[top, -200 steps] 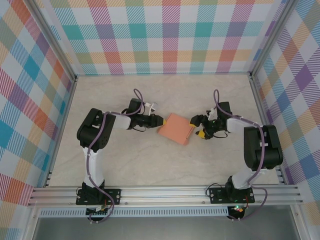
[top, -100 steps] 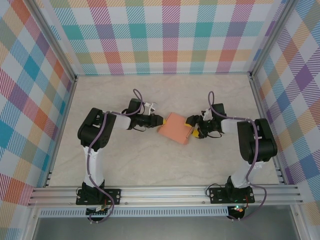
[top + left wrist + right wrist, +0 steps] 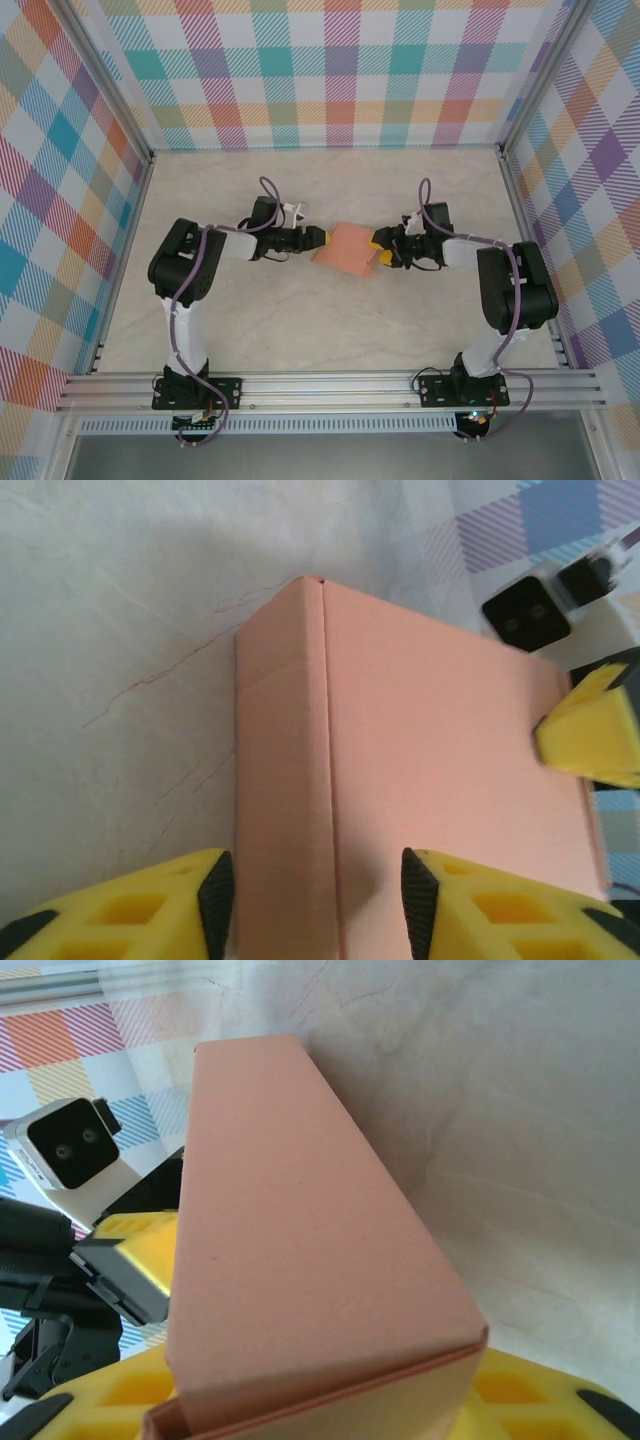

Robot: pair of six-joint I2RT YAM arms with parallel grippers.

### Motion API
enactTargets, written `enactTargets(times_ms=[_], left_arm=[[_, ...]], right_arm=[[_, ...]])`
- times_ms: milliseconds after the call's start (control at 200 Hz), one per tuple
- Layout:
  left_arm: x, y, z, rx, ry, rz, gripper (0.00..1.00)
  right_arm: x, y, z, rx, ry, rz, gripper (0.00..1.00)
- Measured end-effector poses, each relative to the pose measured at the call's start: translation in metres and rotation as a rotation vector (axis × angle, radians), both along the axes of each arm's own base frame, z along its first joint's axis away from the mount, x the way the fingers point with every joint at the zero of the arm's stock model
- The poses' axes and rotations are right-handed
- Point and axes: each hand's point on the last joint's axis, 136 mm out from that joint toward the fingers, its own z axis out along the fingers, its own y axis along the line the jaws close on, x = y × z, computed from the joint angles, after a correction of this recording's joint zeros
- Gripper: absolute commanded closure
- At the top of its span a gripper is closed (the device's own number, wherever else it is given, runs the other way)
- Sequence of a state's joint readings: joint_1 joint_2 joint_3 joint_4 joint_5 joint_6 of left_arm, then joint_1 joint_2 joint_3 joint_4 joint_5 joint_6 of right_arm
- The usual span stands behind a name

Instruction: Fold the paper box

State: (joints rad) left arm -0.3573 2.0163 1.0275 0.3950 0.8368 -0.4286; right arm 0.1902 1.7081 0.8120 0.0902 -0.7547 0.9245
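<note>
Midway across the pale marbled tabletop [image 3: 300, 320] lies the salmon-orange thin cardboard paper box [image 3: 345, 250], closed into a flat rectangular shape. At its left end, the left gripper [image 3: 318, 238] has its yellow jaws spread, with the box's creased edge between them. At the box's right end, the right gripper [image 3: 374, 248] meets the cardboard; I cannot tell whether its jaws pinch it.
</note>
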Motion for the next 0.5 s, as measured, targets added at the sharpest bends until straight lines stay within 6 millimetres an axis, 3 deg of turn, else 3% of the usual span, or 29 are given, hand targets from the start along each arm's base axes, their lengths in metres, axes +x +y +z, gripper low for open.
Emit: enactTargets(times_ms=[130, 300, 415, 500], left_arm=[[0.007, 0.018, 0.026, 0.024, -0.08, 0.07, 0.0], [0.009, 0.034, 0.098, 0.03, -0.345, 0.093, 0.0], [-0.016, 0.027, 0.146, -0.005, -0.574, -0.054, 0.0], [-0.043, 0.02, 0.159, 0.024, -0.729, -0.192, 0.0]], right_arm=[[0.001, 0.002, 0.008, 0.006, 0.052, 0.003, 0.59], [0.005, 0.005, 0.034, 0.019, 0.148, 0.004, 0.61], [0.002, 0.005, 0.055, 0.047, 0.242, 0.003, 0.63], [0.0, 0.004, 0.071, 0.079, 0.299, 0.007, 0.64]])
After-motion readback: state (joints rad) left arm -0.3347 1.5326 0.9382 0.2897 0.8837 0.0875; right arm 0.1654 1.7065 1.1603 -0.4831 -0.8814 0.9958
